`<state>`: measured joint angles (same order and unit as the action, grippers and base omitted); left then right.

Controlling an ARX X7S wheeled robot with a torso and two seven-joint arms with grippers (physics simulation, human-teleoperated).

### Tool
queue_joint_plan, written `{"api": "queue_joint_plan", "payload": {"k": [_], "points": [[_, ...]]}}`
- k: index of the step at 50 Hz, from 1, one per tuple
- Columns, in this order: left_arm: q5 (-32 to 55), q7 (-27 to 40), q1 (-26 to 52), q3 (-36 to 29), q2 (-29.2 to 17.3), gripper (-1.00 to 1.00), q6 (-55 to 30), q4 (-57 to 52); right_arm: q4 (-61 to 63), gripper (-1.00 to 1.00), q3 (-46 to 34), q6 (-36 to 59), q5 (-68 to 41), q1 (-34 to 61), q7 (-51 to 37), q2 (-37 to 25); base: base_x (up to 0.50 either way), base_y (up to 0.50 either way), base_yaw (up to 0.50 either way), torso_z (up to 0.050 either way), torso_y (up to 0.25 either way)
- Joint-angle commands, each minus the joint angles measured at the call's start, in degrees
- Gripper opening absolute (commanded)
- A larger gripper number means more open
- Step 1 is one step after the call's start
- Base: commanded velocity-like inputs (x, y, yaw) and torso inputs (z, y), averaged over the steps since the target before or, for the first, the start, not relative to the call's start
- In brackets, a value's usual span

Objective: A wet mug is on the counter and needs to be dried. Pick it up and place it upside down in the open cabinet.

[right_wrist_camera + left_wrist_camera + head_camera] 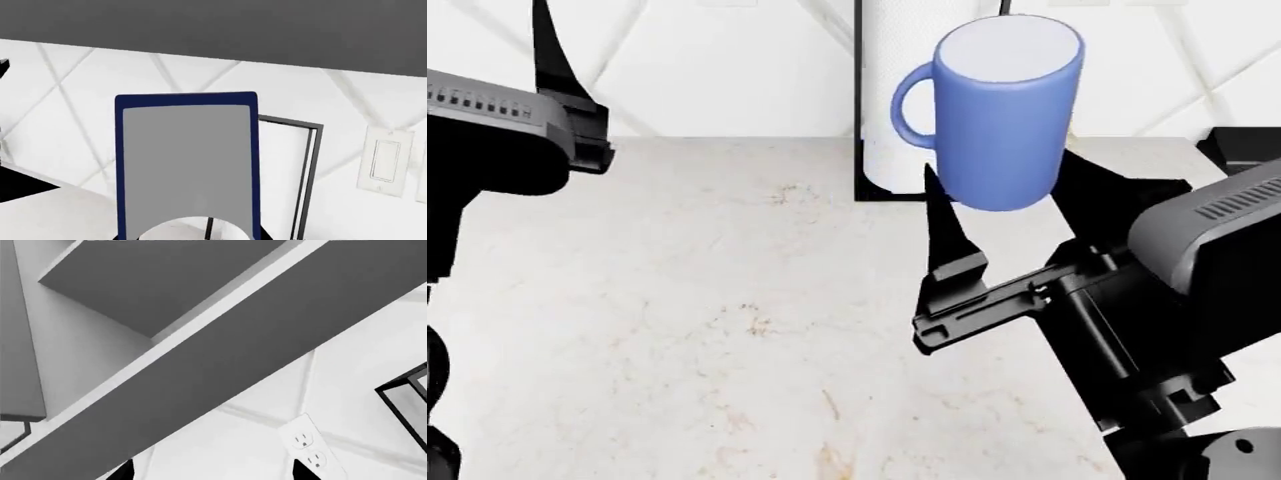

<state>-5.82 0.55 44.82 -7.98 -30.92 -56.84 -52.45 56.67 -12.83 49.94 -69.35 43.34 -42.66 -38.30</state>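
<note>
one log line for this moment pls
right tool: shut on mug | mug: lifted above counter | left tool: open, empty

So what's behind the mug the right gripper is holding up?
Behind the mug, held in the right gripper, stands the white paper-towel roll in its black frame, against the tiled wall. The mug covers only the right part of the roll, so its left side and base can still be seen.

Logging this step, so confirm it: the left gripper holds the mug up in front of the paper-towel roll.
Wrong arm. In the head view the right gripper holds the mug up in front of the paper-towel roll; the left gripper holds nothing.
</note>
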Motion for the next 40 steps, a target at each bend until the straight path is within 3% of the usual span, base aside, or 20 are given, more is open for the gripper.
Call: {"api": "queue_joint_plan", "payload": {"k": [1,7,16,28,40], "points": [[10.3,-5.2,-1.3,9.6,7.4,1.00,-14.7,-7.5,2.2,-1.00,-1.8,-0.7,11.6,0.7,1.9,-0.4,0.00,0.00,0.00,0.000,0.000],[18.1,0.1,-3.0,11.0,5.8,1.00,-14.7,-7.5,3.3,-1.00,-7.0,-5.8,15.9,3.7,0.3,-3.8,0.00,0.00,0.00,0.000,0.000],[19.2,2.1,-6.4,11.1,4.4,1.00,-12.0,-6.5,3.1,-1.00,-17.0,-11.2,12.4,16.4,-7.3,-9.7,0.00,0.00,0.00,0.000,0.000],[19.7,3.1,-10.3,11.5,4.8,1.00,-9.7,-5.9,-0.7,-1.00,-15.4,-5.4,3.3,33.6,-10.3,-7.6,0.00,0.00,0.00,0.000,0.000],[19.8,3.6,-13.1,11.7,4.6,1.00,-7.4,-5.2,-12.3,-1.00,-14.2,-3.6,1.9,46.1,-5.9,-3.2,0.00,0.00,0.00,0.000,0.000]]}}
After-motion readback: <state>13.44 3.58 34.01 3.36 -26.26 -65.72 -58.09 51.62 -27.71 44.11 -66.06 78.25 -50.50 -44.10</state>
